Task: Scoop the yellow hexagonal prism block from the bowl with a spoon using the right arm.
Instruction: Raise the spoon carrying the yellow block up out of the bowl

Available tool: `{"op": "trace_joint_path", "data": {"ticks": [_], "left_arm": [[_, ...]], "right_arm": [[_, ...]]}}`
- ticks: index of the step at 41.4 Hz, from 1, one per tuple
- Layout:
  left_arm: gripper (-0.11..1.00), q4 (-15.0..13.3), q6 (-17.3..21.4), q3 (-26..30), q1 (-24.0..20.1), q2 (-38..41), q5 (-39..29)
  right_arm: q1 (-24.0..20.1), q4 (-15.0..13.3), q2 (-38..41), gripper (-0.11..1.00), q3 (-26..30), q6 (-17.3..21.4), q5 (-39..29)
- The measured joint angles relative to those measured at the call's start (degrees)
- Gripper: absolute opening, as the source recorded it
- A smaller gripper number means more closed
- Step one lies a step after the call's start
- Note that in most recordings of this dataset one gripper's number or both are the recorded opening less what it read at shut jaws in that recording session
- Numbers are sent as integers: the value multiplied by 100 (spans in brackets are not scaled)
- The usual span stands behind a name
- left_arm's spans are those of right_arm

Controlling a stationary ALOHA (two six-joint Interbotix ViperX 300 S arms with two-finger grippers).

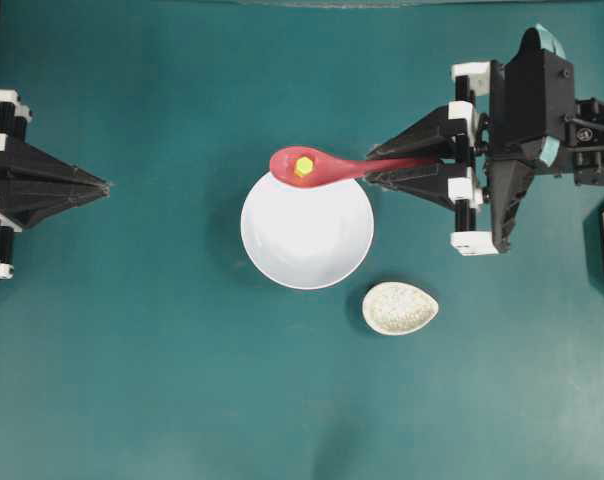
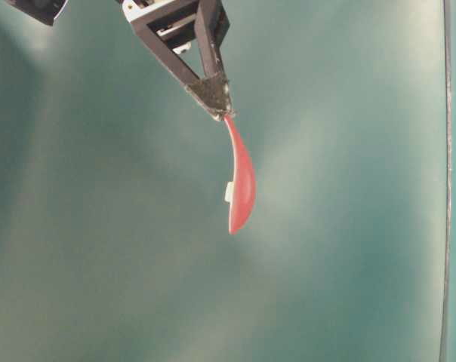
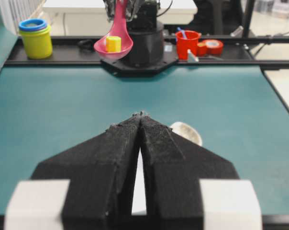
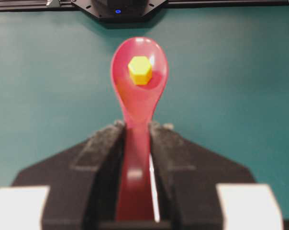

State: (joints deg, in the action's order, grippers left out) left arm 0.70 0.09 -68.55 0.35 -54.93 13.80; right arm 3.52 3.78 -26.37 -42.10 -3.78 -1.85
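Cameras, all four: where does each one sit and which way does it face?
Overhead: above the table, looking down; both arms, bowl, spoon.
Table-level: low, facing the right gripper gripping the spoon.
Left wrist: behind the shut left gripper, facing the opposite arm.
Right wrist: looks along the spoon handle.
All four share the block in the scoop.

Behind the spoon [image 1: 327, 166], the bowl [image 1: 307, 232] is losing part of its upper rim in the overhead view. The spoon's handle is disappearing between the right gripper's [image 1: 374, 171] fingers [image 4: 99, 163]. In the left wrist view the left gripper [image 3: 141, 115] is covering most of the bowl. The table-level view is cutting the bowl at its right edge.
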Motion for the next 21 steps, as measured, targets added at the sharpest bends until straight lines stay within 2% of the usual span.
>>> {"op": "trace_joint_path", "data": {"ticks": [8,21], "left_arm": [[0,0,18,9,-9,0,0],[0,0,18,0,0,0,-9]], "right_arm": [[-9,-167,0,23,0,-9,9],[-9,-272,0,23,0,-9,9]]}}
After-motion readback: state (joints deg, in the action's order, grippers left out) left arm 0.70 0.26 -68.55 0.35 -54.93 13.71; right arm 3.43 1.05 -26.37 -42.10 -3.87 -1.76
